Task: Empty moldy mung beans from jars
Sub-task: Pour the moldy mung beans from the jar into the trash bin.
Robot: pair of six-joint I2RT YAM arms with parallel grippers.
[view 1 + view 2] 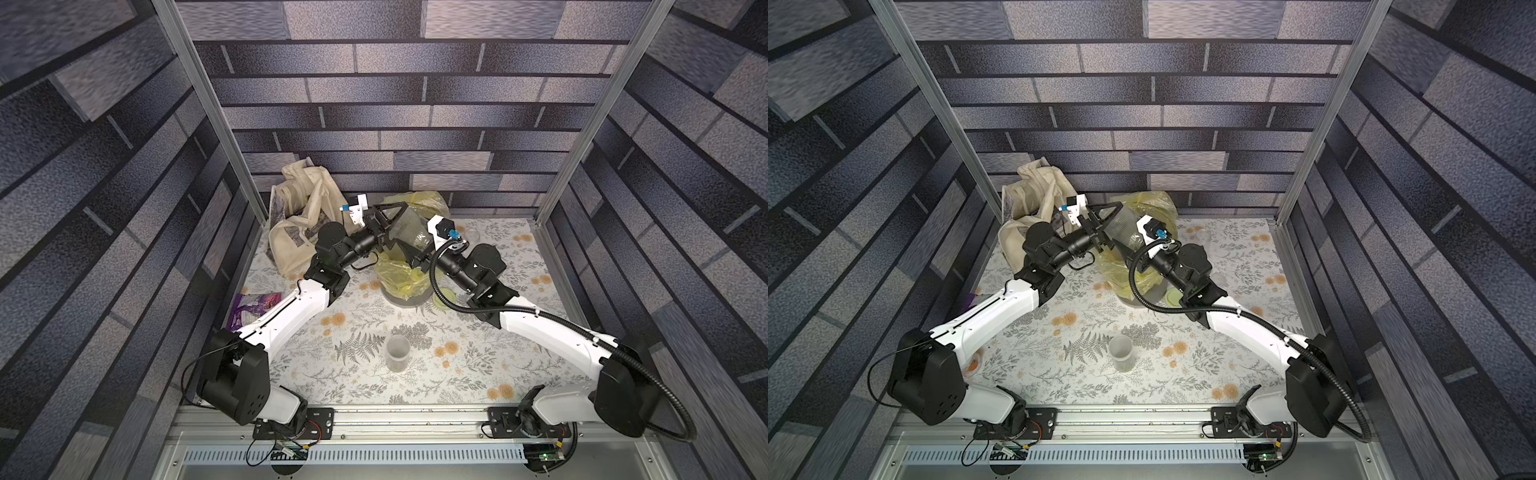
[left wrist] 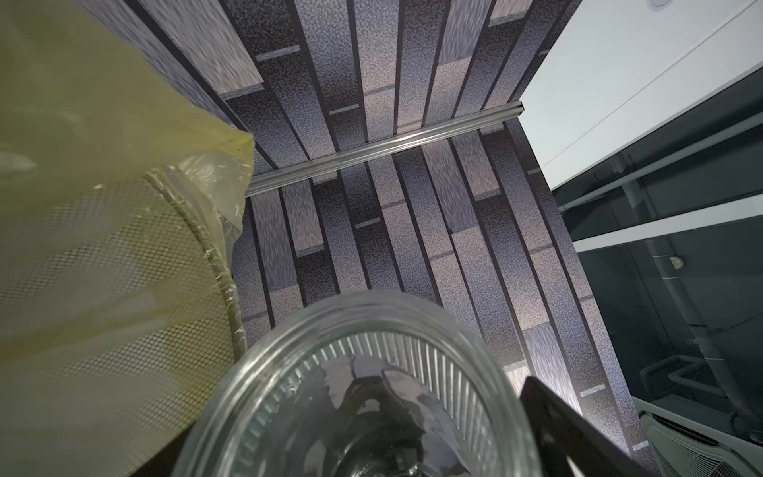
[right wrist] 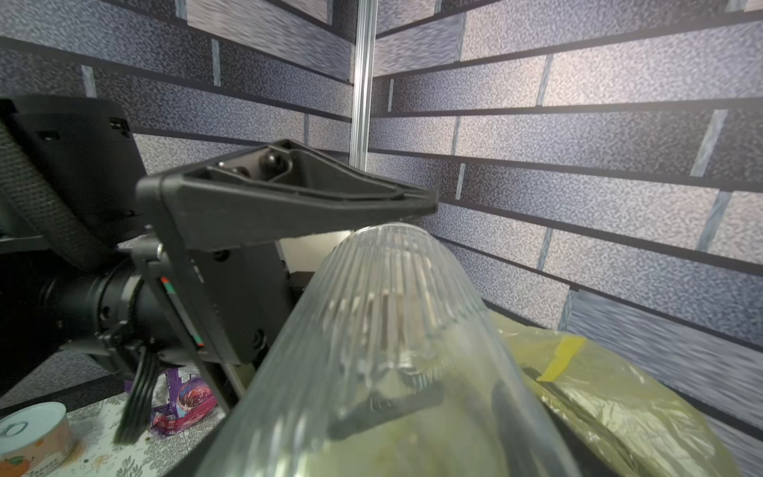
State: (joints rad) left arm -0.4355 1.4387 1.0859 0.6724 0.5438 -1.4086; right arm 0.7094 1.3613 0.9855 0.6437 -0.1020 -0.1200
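A clear ribbed jar (image 1: 415, 226) (image 1: 1126, 227) hangs tilted above the yellow-bagged bin. My right gripper (image 1: 422, 249) (image 3: 446, 409) is shut on its side, and its fingers show through the glass. My left gripper (image 1: 399, 232) stands open around the jar's other end. Its upper finger (image 3: 289, 198) hovers just off the jar (image 3: 392, 314). In the left wrist view the jar (image 2: 371, 392) looks empty inside. A short clear jar (image 1: 397, 353) (image 1: 1122, 353) stands upright near the table's front with a dull layer at its bottom, probably mung beans.
The grey bin (image 1: 405, 300) with its yellow bag (image 1: 399, 278) (image 3: 611, 404) stands mid-table, a lime-green lid (image 1: 446, 297) beside it. A beige cloth bag (image 1: 299, 216) slumps at the back left. A purple packet (image 1: 253, 307) and a tin can (image 3: 33, 429) lie at the left.
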